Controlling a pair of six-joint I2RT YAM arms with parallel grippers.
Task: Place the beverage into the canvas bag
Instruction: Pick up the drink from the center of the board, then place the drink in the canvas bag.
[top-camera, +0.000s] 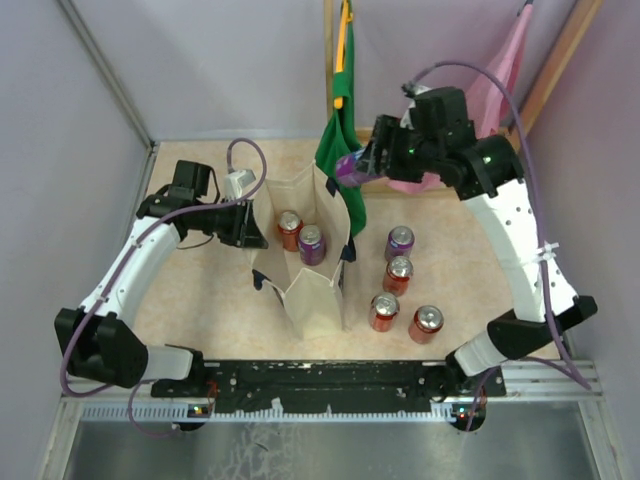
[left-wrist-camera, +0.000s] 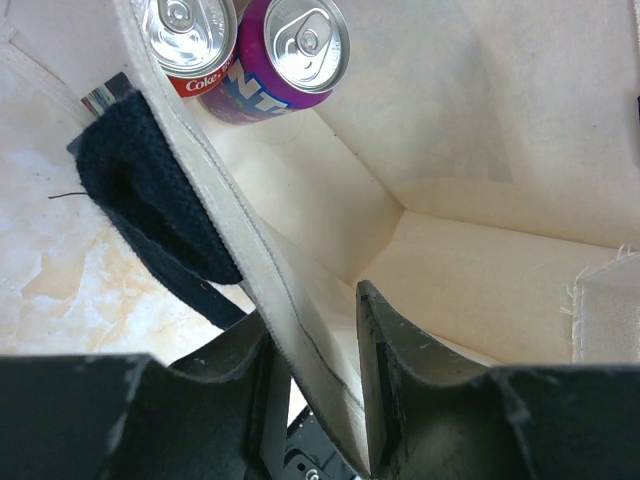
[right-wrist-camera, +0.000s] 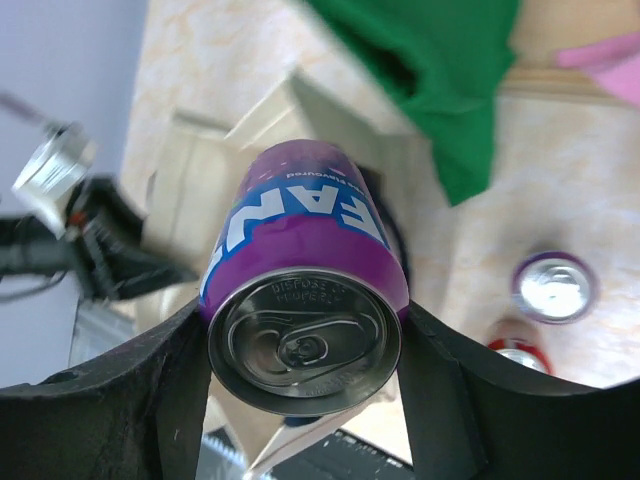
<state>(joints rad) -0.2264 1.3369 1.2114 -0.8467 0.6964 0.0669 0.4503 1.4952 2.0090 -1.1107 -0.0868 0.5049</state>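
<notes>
Risk: your right gripper (right-wrist-camera: 305, 372) clamps the purple soda can (right-wrist-camera: 305, 240) by the far right corner of the cream canvas bag (top-camera: 312, 300); your left gripper (left-wrist-camera: 315, 400) is part open around its left wall. Releasing here could miss the opening.

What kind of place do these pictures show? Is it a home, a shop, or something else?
Probably a robot test cell in a lab: a left arm and a right arm bolted to one rail, plain panel walls around them, and soda cans beside a canvas bag.

The red can (left-wrist-camera: 186, 38) reads "Coke", and the held purple can (right-wrist-camera: 305, 255) shows "FAN"
</notes>
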